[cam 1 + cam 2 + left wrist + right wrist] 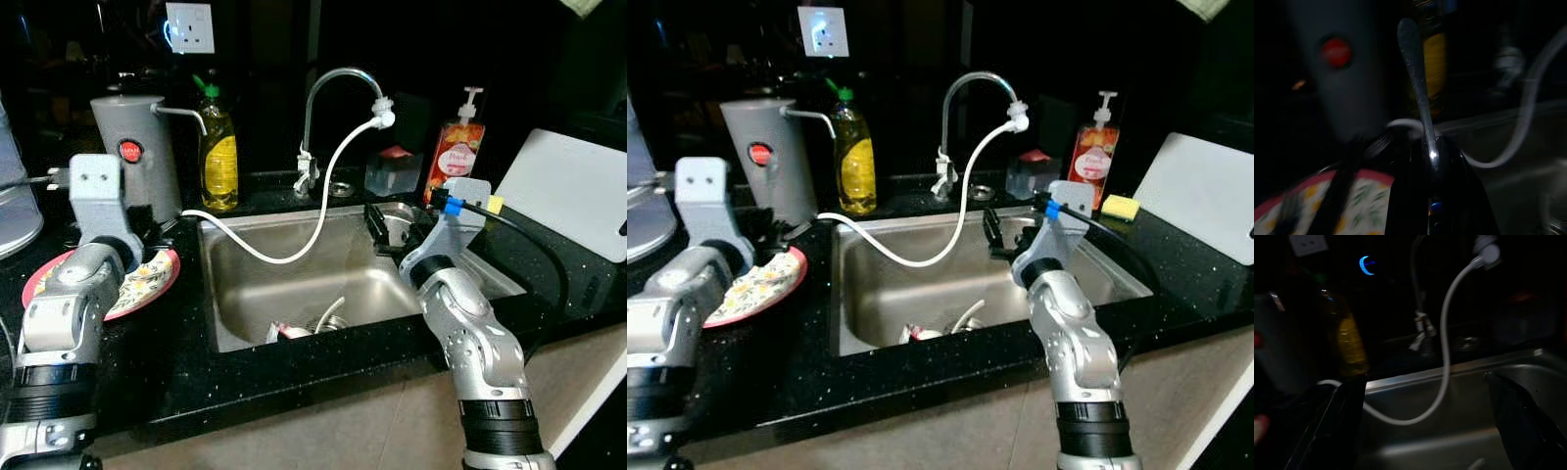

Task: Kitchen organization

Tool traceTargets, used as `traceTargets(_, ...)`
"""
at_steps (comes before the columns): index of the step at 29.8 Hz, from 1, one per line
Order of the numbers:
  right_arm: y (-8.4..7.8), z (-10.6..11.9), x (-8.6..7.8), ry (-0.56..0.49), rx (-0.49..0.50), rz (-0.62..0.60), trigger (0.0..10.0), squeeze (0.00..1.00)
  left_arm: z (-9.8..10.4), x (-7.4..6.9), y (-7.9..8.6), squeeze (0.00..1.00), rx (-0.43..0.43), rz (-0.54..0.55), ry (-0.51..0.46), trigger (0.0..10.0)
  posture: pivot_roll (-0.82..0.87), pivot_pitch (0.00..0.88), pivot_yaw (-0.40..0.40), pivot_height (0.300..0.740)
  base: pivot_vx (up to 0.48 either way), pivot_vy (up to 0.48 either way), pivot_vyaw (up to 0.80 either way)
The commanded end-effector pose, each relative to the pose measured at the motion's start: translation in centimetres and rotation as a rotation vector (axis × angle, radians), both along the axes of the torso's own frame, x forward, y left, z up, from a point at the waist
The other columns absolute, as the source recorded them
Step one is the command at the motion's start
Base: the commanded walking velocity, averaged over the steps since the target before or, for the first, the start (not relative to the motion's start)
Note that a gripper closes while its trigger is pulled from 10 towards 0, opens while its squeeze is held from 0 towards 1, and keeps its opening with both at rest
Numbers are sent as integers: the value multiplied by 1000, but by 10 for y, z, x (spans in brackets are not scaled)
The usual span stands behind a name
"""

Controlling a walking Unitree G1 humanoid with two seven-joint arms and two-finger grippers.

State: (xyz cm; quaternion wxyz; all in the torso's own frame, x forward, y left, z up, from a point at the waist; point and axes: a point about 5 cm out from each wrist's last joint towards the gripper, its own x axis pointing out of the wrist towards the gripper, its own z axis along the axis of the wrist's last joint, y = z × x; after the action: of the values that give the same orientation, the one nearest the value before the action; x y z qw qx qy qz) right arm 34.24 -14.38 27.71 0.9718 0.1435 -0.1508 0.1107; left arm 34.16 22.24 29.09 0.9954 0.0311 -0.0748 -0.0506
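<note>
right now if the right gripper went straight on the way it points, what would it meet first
Probably the white hose hanging from the curved chrome tap across the steel sink. The right gripper, fingers open, points over the basin toward it; depth is unclear, so it might pass beside the hose and reach the sink's back wall.

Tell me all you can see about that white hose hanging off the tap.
The thin white flexible hose is plugged onto the spout of the curved chrome tap by a white fitting. It droops in a loose curve across the stainless steel sink, then climbs over the sink's left rim towards the grey cylindrical appliance.
</note>
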Motion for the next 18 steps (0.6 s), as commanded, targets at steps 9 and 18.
traceTargets(9,25,16,-17,-36,96,307,10000,0,-6,-20,-43,0,124,-373,-36,10000,-35,3,-17,740,0,0,0)
traceTargets(18,45,21,-35,-63,39,508,10000,0,-17,-40,-78,0,253,-634,-36,10000,-40,5,-20,740,0,0,0)
